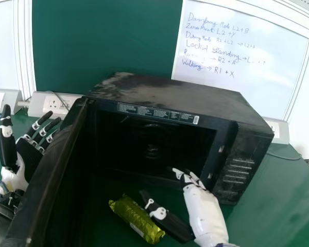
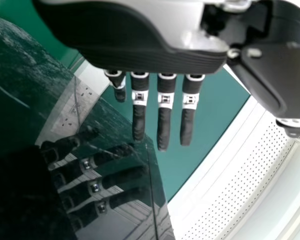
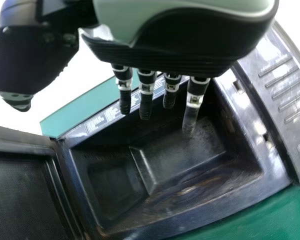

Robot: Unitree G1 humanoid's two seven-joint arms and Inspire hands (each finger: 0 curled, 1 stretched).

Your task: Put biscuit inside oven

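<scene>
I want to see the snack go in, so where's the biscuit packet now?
In the head view, the biscuit packet lies on the green table before the oven, left of the right hand.

The biscuit point(image 1: 136, 218) is wrapped in glossy, crinkled film. The oven point(image 1: 180, 98) is cased in smooth black, its top dulled by patchy smears. Reflections are thrown by the glossy door point(image 2: 112, 167). The cavity point(image 3: 187, 155) is lined with metal-like, patchily stained walls. The table point(image 1: 278, 195) is finished smooth, with a soft sheen.

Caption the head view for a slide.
The biscuit packet lies before the open oven, the robot's right hand near it.
</scene>
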